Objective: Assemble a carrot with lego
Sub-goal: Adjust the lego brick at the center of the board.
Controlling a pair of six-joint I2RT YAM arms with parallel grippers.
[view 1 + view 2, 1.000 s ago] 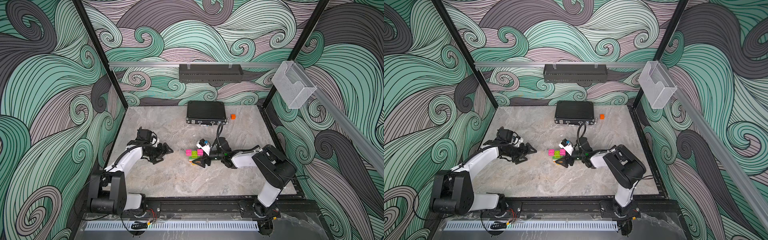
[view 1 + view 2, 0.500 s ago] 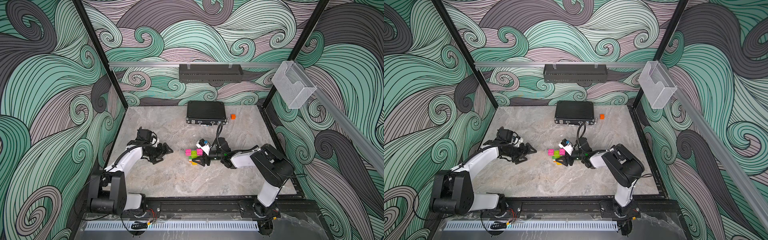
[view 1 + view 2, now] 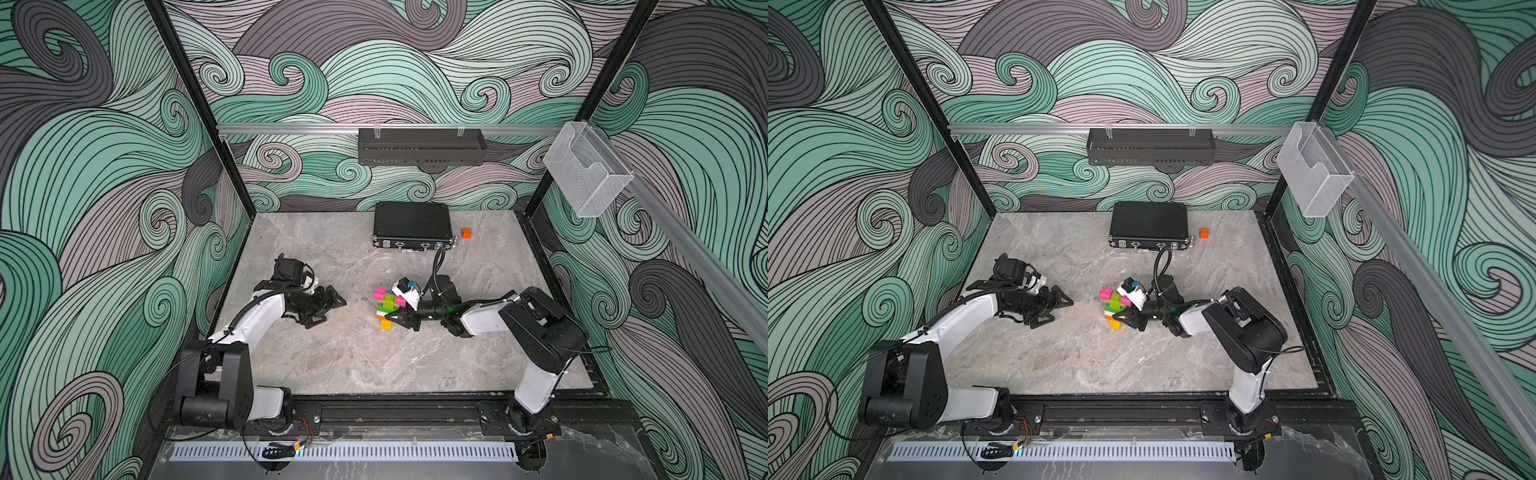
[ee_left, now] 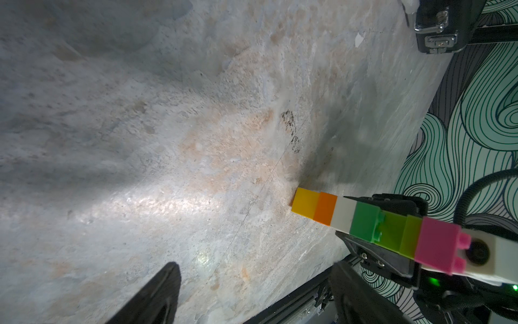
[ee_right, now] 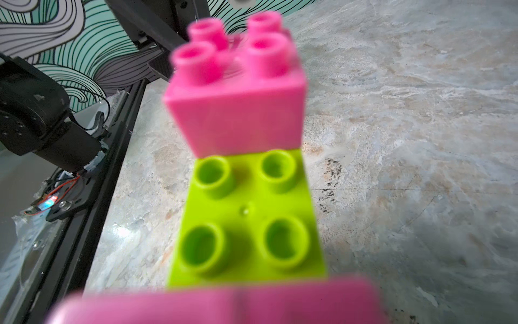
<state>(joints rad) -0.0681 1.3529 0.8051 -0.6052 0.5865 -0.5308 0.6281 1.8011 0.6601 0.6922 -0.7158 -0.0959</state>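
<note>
The carrot (image 3: 385, 307) (image 3: 1115, 305) stands upright mid-table: yellow at the base, then orange, white, dark green and lime, with two pink bricks (image 3: 379, 293) on top. My right gripper (image 3: 392, 316) (image 3: 1121, 316) reaches in from the right, and its fingers (image 4: 364, 199) are closing either side of the white and dark green bricks (image 4: 364, 221), so it is not yet shut on the stack. The right wrist view shows only lime studs (image 5: 246, 218) and pink bricks (image 5: 238, 92), and its own fingers are hidden. My left gripper (image 3: 332, 309) (image 4: 253, 277) hangs open and empty to the carrot's left.
A flat black case (image 3: 411, 224) lies at the back of the table, with a small orange cube (image 3: 466, 233) beside it. A black shelf (image 3: 419, 145) hangs on the back wall. A clear bin (image 3: 586, 174) is mounted on the right rail.
The right gripper's fingers have closed in on the middle of the carrot. The left arm has not moved.
</note>
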